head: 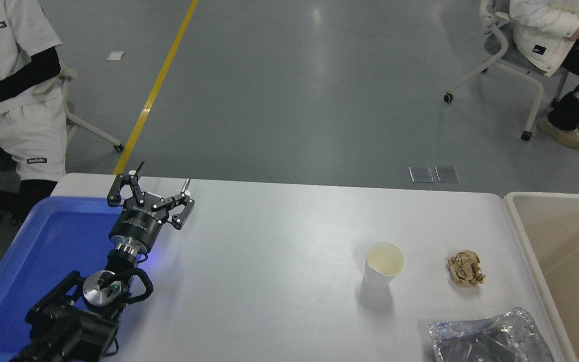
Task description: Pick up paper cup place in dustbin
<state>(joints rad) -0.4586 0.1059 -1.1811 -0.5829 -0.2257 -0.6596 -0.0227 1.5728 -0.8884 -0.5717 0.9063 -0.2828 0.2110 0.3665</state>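
The paper cup (pixel 383 265) stands upright on the white table (pixel 269 261), right of centre, its cream inside showing. The dustbin (pixel 566 261), a large beige tub, sits at the table's right edge and is cut off by the picture. My left gripper (pixel 161 180) is open and empty, parked at the left over the edge of a blue tray, far from the cup. My right arm is partly in view at the upper right edge.
A blue plastic tray (pixel 43 251) lies at the left under my left arm. A crumpled brown paper ball (pixel 465 269) lies between the cup and the dustbin. A crinkled silver foil tray (pixel 490 338) sits at the front right. People sit beyond the table at both top corners.
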